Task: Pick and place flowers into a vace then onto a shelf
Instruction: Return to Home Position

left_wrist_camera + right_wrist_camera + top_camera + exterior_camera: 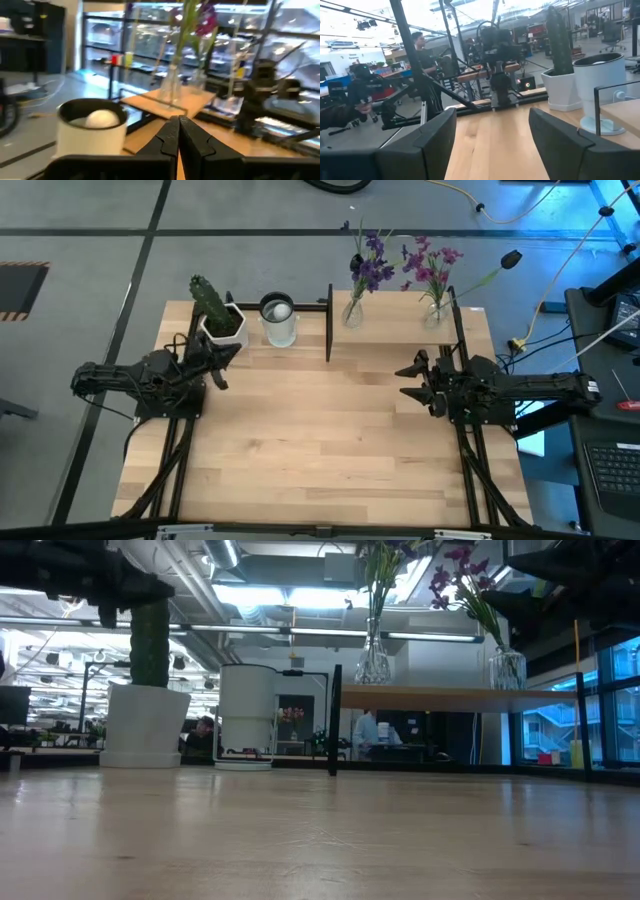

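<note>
On the shelf (395,332) at the far right of the worktop (320,440) stood two glass vases. The left vase (352,312) held the darker violet flowers (371,270), the right vase (436,313) the pinker flowers (430,264). Both bunches stood apart from the left gripper (178,122), its fingers clenched on nothing, and the right gripper (411,380), its fingers released, nearer over the worktop.

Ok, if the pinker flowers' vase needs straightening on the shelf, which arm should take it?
Right, most likely: the right hand is open and sits just in front of the shelf's right end, where that vase stands. The left hand is shut, over by the cactus pot, past the shelf's other end.
</note>
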{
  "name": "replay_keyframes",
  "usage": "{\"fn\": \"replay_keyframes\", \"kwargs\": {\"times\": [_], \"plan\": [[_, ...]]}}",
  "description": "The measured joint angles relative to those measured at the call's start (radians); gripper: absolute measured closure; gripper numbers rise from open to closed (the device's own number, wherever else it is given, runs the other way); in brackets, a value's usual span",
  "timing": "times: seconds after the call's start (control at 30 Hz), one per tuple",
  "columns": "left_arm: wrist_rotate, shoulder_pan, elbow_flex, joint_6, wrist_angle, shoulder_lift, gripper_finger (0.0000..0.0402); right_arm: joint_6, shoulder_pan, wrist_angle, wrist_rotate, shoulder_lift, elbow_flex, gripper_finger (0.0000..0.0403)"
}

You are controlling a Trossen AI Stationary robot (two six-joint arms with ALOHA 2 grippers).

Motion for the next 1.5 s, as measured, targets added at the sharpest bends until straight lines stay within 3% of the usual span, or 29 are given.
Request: {"fn": "replay_keyframes", "kwargs": {"times": [0.13, 0.33, 0.8, 1.07, 1.2, 1.5], "plan": [[0.085, 0.000, -0.009, -0.021, 0.025, -0.048, 0.0398, 0.000, 0.000, 0.000, 0.000, 0.000, 0.000, 0.0150], [0.094, 0.000, -0.150, -0.018, 0.235, -0.067, 0.0398, -0.019, 0.000, 0.003, 0.005, 0.000, 0.000, 0.0150], [0.091, 0.000, -0.210, -0.067, 0.181, -0.118, 0.0398, -0.009, 0.000, -0.030, 0.006, 0.001, 0.000, 0.0150], [0.011, 0.000, -0.210, -0.007, 0.172, -0.118, 0.0398, -0.051, 0.000, -0.111, 0.010, -0.001, 0.001, 0.0150], [0.007, 0.000, -0.210, 0.012, 0.171, -0.118, 0.0398, -0.052, 0.000, -0.196, 0.053, 0.002, 0.001, 0.0150], [0.024, 0.000, -0.210, 0.012, 0.171, -0.118, 0.0398, -0.101, 0.000, -0.194, 0.161, 0.000, 0.001, 0.0150]]}}
